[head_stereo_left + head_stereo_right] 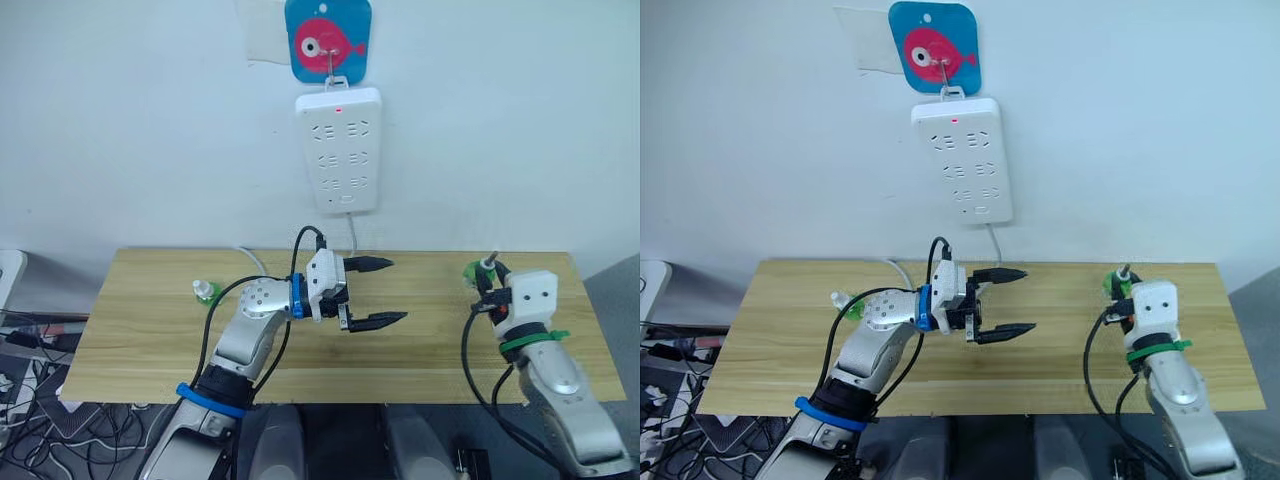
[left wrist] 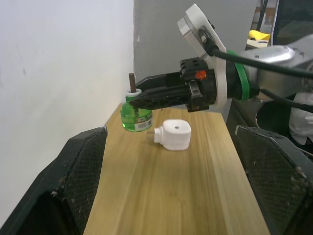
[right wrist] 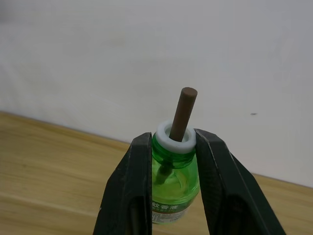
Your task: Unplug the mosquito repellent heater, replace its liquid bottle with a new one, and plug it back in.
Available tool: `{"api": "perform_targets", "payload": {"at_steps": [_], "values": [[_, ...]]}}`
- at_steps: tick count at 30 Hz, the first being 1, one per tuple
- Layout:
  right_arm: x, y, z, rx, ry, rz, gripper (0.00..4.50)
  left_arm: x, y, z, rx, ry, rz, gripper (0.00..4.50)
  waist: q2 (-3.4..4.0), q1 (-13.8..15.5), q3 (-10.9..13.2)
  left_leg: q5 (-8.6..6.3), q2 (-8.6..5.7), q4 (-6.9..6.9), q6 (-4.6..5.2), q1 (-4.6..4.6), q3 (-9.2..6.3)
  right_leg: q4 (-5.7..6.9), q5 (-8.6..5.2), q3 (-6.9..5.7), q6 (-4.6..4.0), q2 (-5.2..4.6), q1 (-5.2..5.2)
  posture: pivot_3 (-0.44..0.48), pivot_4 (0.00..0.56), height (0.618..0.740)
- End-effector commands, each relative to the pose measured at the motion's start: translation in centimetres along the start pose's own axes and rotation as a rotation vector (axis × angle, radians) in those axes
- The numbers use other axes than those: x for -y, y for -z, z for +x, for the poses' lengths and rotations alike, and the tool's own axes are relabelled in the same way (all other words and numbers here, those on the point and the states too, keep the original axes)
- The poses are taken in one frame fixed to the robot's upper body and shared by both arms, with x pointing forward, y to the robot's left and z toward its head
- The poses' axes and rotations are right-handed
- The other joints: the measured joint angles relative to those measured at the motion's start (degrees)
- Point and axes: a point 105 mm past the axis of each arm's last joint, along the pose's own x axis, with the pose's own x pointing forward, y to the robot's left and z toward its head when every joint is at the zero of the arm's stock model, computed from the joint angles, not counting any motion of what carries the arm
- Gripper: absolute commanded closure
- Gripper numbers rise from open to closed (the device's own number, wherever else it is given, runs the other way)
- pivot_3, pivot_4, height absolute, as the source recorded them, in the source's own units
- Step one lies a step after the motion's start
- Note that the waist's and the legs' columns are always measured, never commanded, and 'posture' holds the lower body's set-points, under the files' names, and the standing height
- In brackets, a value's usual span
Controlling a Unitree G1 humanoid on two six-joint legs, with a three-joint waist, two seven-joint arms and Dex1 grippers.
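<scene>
My right gripper (image 3: 172, 139) is shut on the neck of a green liquid bottle (image 3: 174, 188) with a white collar and a brown wick, held upright at the table's back right near the wall. The mosquito repellent heater (image 2: 172, 134), a small white rounded cube, lies on the table right beside that bottle, its plug end toward it. Over the middle of the table my left gripper (image 1: 397, 290) hangs open, with nothing between its fingers, pointing toward the right arm. A second green bottle (image 1: 207, 291) sits at the table's back left.
A long white power strip (image 1: 338, 150) with a red light hangs on the wall above the table, under a blue fish hook (image 1: 327, 40). Its cable drops to the back edge of the wooden table (image 1: 150, 350). Cables and boxes lie on the floor to the left.
</scene>
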Motion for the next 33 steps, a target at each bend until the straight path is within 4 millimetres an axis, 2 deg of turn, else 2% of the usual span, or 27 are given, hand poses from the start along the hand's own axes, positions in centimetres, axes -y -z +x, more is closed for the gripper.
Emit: {"api": "perform_targets", "payload": {"at_steps": [1,8,15,21,27,33], "values": [[-0.5,-0.4,0.1,0.073,0.011,-0.021,3.64,0.6,-1.3,0.2,0.033,0.019,0.029,0.05,0.04,0.0,0.1,0.0,0.0,0.0,0.0,0.0,0.0,0.0,0.0,0.0,0.0,0.0,0.0,0.044,0.341,0.74],[-0.7,3.4,0.6,0.017,0.074,-0.005,3.64,0.0,-1.1,-0.1,0.001,-0.003,0.041,0.05,0.01,0.1,0.5,0.0,-0.01,0.0,0.0,0.0,0.02,0.0,0.0,0.02,0.0,-0.01,0.0,0.07,0.346,0.74],[-0.3,3.2,1.8,0.04,0.083,-0.013,3.64,-0.4,-0.8,0.1,-0.01,-0.018,0.045,0.05,0.03,0.1,1.9,0.01,-0.01,0.02,-0.01,0.02,0.04,0.03,0.0,0.05,0.0,-0.01,0.0,0.078,0.39,0.74],[-0.8,5.6,2.2,-0.029,0.083,0.017,3.64,-0.3,-0.7,0.3,-0.011,-0.011,0.047,0.05,0.05,0.2,2.5,0.0,0.0,-0.01,-0.01,0.01,0.03,0.03,0.0,0.03,0.0,-0.01,0.0,0.085,0.395,0.74],[-0.3,6.7,2.5,-0.049,0.099,0.027,3.64,-0.8,-0.8,0.3,-0.017,-0.037,0.04,0.05,0.1,0.2,2.7,0.01,-0.01,0.01,-0.01,0.02,0.03,0.05,0.01,0.05,0.0,-0.02,0.0,0.092,0.398,0.74],[-0.1,6.8,2.5,-0.044,0.089,-0.001,3.64,-0.7,-1.0,0.6,-0.01,-0.026,0.038,0.05,0.1,0.2,2.7,0.01,-0.01,0.0,-0.01,0.02,0.04,0.04,0.01,0.05,0.0,-0.02,0.0,0.088,0.398,0.74]]}}
